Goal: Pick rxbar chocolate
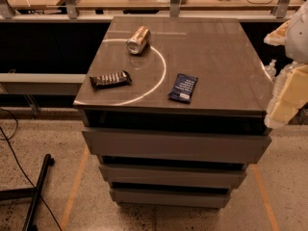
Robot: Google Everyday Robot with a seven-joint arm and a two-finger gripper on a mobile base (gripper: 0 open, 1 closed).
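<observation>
on the desk, near its front-left corner: rxbar chocolate, lying flat, long axis roughly left to right, slightly angled. slim dark brown-black wrapper, a row of pale block letters along the face, crimped ends. probably very light, with a firm but somewhat bendable bar under thin, slick film. sits low on a glossy hard top, so likely to skid rather than lift if pushed from one side only. best taken from above, across the narrow width at mid-length, closing on the two long edges; crimped ends look too flimsy to trust.

well apart to the right, near the front edge: dark blue wrapped bar with white text, much the same flat shape, easy to confuse. further back: copper-coloured can on its side, round, metallic, apt to roll. across the smooth brown-grey top, a pale curved line passing close by the rxbar chocolate. below, plain grey drawer fronts.

tool: at the right edge of view, beside the desk's right side, well away from the rxbar chocolate. only pale cream blocky parts in sight; wide open, holding nothing.
</observation>
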